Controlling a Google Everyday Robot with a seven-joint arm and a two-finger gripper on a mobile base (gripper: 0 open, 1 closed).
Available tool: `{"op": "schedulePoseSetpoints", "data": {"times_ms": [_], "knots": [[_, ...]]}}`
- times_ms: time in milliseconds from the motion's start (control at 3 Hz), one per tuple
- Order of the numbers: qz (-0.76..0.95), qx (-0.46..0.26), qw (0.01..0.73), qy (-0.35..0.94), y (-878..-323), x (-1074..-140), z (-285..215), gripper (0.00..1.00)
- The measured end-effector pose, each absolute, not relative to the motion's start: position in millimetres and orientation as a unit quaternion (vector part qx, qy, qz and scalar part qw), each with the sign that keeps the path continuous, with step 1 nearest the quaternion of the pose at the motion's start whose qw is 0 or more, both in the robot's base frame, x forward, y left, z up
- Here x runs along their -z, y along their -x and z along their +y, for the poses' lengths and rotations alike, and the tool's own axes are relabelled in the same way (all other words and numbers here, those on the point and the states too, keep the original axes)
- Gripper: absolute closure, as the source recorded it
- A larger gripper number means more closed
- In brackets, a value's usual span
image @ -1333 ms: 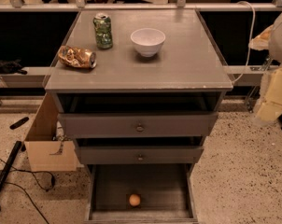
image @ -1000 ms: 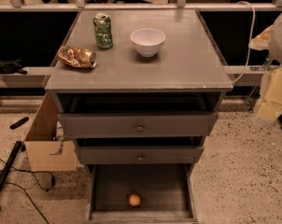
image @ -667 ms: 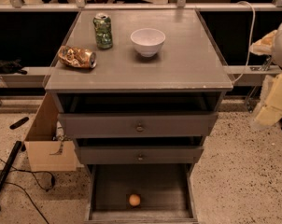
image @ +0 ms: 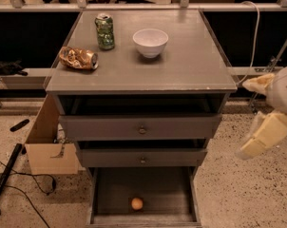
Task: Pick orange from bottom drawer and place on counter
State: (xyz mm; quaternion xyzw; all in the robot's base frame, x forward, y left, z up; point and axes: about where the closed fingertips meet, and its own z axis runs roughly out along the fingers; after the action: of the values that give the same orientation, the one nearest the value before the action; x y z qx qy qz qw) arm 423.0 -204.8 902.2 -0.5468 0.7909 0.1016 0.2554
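Observation:
The orange (image: 137,203) is small and round and lies on the dark floor of the open bottom drawer (image: 110,194), near its front edge. The counter (image: 191,65) is the cabinet's flat grey top. My gripper (image: 255,112) hangs in the air to the right of the cabinet, a little above the height of the counter. Its two pale yellow fingers (image: 266,134) are spread apart and hold nothing. It is far above and to the right of the orange.
On the counter stand a white bowl (image: 150,42), a green can (image: 105,31) and a shiny gold-brown crushed can (image: 78,58). Two shallower drawers (image: 141,127) are slightly pulled out. A cardboard box (image: 46,151) and cables (image: 10,175) lie at the left on the floor.
My gripper has moved down and slightly left beside the cabinet. The orange and the things on the counter have not moved.

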Motion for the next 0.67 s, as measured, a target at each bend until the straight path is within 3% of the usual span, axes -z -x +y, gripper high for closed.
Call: {"op": "schedulePoseSetpoints", "data": {"times_ms": [667], "knots": [[0.785,-0.122,0.266,0.546,-432.3,-846.6,-185.2,0.0]]}}
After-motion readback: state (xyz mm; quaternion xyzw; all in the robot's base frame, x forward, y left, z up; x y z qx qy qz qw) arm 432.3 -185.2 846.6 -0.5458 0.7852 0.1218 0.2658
